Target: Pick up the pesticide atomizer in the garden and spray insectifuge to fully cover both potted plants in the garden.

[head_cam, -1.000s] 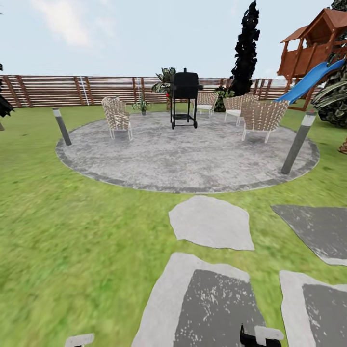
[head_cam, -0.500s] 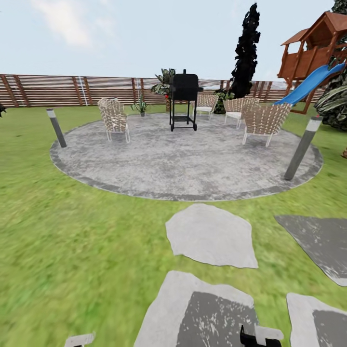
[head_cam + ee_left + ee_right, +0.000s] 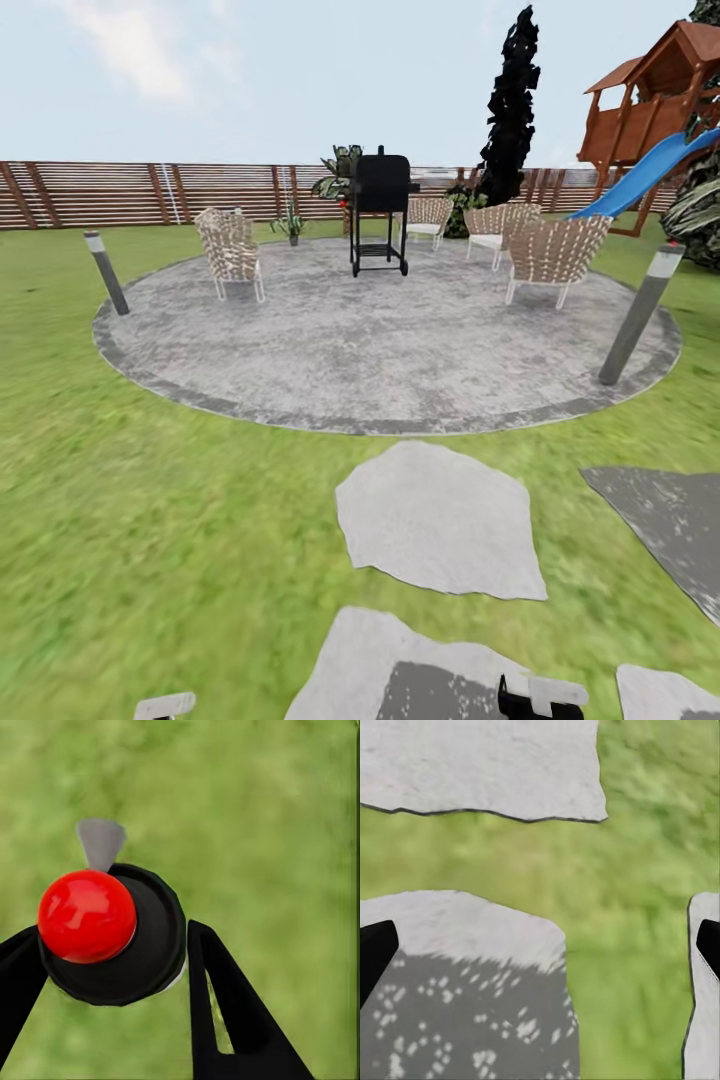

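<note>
Atomizer point(image 3: 112, 934) first: on my left wrist camera I see its black round cap with a red ball on top and a small grey nozzle tip, sitting between the two black fingers point(image 3: 240, 1020) of my left gripper point(image 3: 105, 967). The fingers are pressed in against the cap's sides, pinching it, with blurred green lawn behind. My right gripper point(image 3: 540, 941) is spread wide, its dark fingertips at the far edges of that camera's picture, above grey stepping stones point(image 3: 465, 982) and grass, holding nothing.

From the head camera I look over the lawn point(image 3: 150, 520) toward a round grey patio point(image 3: 380, 340) with wicker chairs point(image 3: 232, 252) and a black grill point(image 3: 381, 210). One small potted plant point(image 3: 291, 224) stands at the patio's far edge, just before the brown slatted fence point(image 3: 120, 192), well apart from both grippers. A wooden play tower with a blue slide point(image 3: 650, 165) stands at the far right.
</note>
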Tool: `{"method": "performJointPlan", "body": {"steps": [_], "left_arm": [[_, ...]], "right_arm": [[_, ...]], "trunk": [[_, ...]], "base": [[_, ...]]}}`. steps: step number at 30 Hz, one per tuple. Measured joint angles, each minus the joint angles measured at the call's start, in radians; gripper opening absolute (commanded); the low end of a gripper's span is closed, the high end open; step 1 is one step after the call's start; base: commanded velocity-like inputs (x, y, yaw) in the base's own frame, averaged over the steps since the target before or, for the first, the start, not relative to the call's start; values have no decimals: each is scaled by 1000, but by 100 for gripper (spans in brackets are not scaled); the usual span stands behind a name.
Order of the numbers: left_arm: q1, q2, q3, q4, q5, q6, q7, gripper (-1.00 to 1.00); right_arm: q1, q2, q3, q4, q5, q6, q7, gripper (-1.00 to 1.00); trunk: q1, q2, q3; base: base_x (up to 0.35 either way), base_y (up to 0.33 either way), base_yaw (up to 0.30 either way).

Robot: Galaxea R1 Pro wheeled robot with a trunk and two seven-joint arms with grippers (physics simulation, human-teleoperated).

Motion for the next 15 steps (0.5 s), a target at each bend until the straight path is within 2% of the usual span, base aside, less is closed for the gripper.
{"method": "performJointPlan", "body": {"steps": [15], "left_arm": [[0,0,1,1,0,0,0,-100]], "right_arm": [[0,0,0,0,0,0,0,100]], "trunk": [[0,0,0]], "base": [[338,-73,0]]}}
